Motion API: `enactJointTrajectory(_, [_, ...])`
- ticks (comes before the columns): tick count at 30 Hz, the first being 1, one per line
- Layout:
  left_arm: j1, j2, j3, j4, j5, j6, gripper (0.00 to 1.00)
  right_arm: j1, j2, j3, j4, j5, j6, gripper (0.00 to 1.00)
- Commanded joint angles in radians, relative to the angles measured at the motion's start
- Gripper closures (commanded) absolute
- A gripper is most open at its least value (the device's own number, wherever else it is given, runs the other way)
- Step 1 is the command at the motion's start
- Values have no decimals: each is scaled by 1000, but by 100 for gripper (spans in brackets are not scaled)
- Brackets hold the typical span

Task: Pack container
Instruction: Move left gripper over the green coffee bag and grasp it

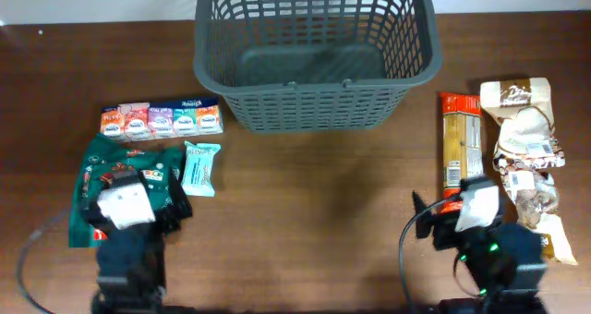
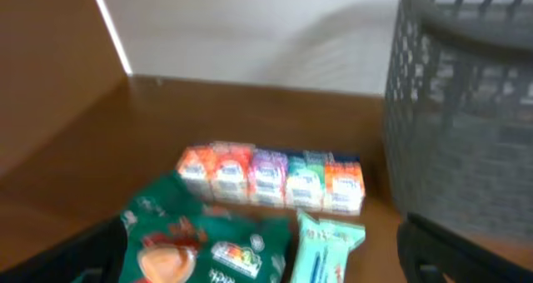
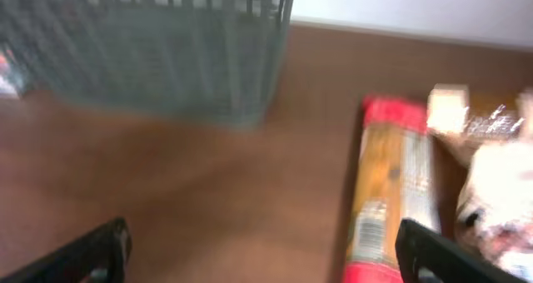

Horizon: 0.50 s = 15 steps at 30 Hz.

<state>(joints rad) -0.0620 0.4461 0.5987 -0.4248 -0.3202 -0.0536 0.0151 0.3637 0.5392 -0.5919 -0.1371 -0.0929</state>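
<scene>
The dark grey lattice basket (image 1: 314, 55) stands at the table's far middle, with nothing showing inside; it also shows in the left wrist view (image 2: 466, 125) and the right wrist view (image 3: 158, 50). My left gripper (image 1: 129, 208) is open and empty over a green snack bag (image 1: 125, 180), also in its wrist view (image 2: 208, 245). My right gripper (image 1: 462, 212) is open and empty by the near end of a long red-and-yellow pasta pack (image 1: 459, 148), seen in its wrist view (image 3: 387, 200).
A row of small coloured boxes (image 1: 162, 120) and a light blue bar wrapper (image 1: 199, 168) lie left of the basket. A white-and-brown snack bag (image 1: 526, 148) lies right of the pasta pack. Bare brown table (image 1: 314, 203) lies between the arms.
</scene>
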Motion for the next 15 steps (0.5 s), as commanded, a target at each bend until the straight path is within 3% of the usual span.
enactJointTrajectory(1, [6,205,211,-65,-42,-5,1,5,168,227,-50,28,-34,1])
enactJointTrajectory(5, [18,459,506,-255,-18,30,1,5,367,502,-166,-4,-32,1])
enactJointTrajectory(8, [63,650,734,-426,94,69,1,5,462,639,-262,-32,-30,1])
enactJointTrajectory(12, [132,837,919,-601,193,69,1,4,531,711,-340,-10,-15,1])
enactJointTrajectory(15, [157,924,984,-674,182,69,1,-19,582,740,-358,52,88,1])
